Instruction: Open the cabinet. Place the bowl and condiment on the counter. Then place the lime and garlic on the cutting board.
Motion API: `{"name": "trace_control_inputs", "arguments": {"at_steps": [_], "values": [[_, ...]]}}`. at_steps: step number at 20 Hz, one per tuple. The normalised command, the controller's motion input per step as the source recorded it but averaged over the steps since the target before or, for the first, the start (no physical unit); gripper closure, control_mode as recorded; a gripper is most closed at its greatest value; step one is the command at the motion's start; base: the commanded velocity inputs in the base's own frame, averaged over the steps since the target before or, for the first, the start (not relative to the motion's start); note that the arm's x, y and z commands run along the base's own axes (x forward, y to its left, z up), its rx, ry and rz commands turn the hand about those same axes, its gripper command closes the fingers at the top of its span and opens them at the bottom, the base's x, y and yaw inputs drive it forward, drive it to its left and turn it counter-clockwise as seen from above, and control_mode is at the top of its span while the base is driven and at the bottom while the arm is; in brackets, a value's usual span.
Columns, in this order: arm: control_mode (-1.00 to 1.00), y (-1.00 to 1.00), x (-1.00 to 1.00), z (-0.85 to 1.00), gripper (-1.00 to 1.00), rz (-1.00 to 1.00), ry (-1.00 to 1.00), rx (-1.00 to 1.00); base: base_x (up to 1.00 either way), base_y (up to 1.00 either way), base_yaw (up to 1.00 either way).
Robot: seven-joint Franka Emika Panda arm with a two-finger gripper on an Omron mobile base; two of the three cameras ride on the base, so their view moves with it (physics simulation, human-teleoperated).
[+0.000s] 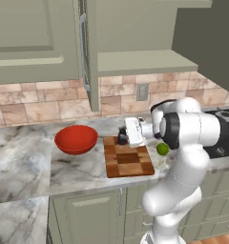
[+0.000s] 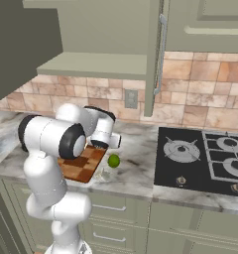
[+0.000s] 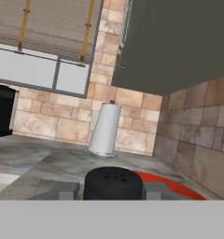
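My arm rises from the base, bends at the elbow and reaches low and level to the left over the tabletop [image 1: 26, 157], the wrist turned so the hand lies sideways just above the board [image 1: 128, 162]. My claw [image 1: 121, 137] hangs over the board's far left corner, its jaws set partway apart with the black bottle [image 3: 113, 182] between them; its perforated cap sits right between my fingertips [image 3: 62, 190] in the hand view, so I take it as gripped. The red bowl [image 1: 76, 139] stands on the tabletop just left of the board, and its rim shows behind the cap in the hand view. The lime [image 1: 162, 149] lies on the tabletop just off the board's right edge, beside my forearm. A pale small thing near the board's near right corner may be the garlic; I cannot tell. The cabinet [image 1: 135, 33] above stands open, its shelf [image 1: 145, 62] bare, the door [image 1: 91, 52] edge-on with its bar handle.
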Motion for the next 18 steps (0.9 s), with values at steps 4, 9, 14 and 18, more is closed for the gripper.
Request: {"name": "trace_control_inputs", "arguments": {"at_steps": [4, 9, 14, 18], "values": [[-1.0, 0.08, 0.47, -0.12, 1.0, -0.01, 0.0, 0.0, 0.0, 0.0, 0.0], [-1.0, 0.1, 0.45, -0.16, 1.0, 0.0, 0.0, 0.01, 0.0, 0.0, 0.0], [-1.0, 0.12, 0.48, -0.18, 1.0, 0.0, 0.0, 0.02, 0.0, 0.0, 0.0], [-1.0, 0.09, 0.52, -0.19, 1.0, 0.0, 0.0, 0.02, 0.0, 0.0, 0.0]]}}
